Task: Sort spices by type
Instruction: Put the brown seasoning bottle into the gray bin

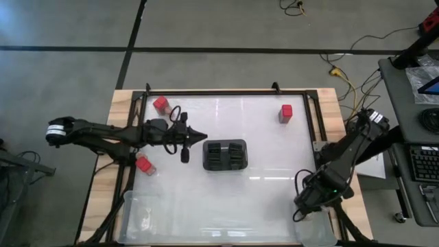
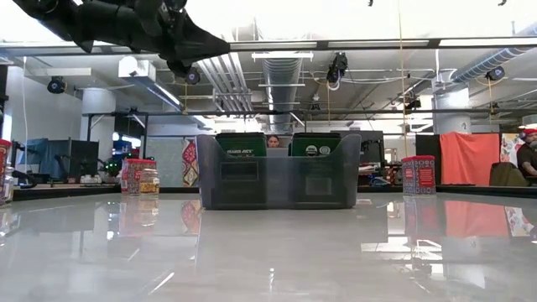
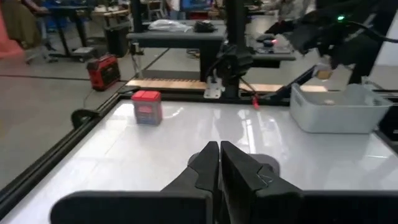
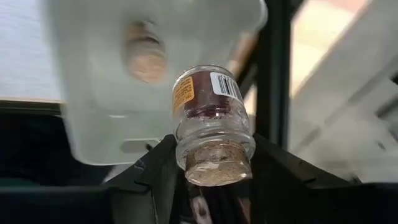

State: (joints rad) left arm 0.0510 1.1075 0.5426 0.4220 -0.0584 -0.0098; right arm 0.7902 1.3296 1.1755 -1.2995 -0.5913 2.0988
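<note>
One small glass spice jar (image 4: 212,127) with a cork top is clamped in the right claw (image 4: 214,168) above a clear bin (image 4: 155,74) at five o'clock on the surface (image 1: 267,144). Three red spice boxes (image 1: 286,112) are seen at one, ten and eight o'clock. The left claw (image 1: 200,136) is pressed shut, empty, near nine o'clock of the dark slotted holder (image 1: 225,155).

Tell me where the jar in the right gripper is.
The jar sits clamped in the right gripper at the table's near right corner, above a clear bin that already holds another jar.
</note>
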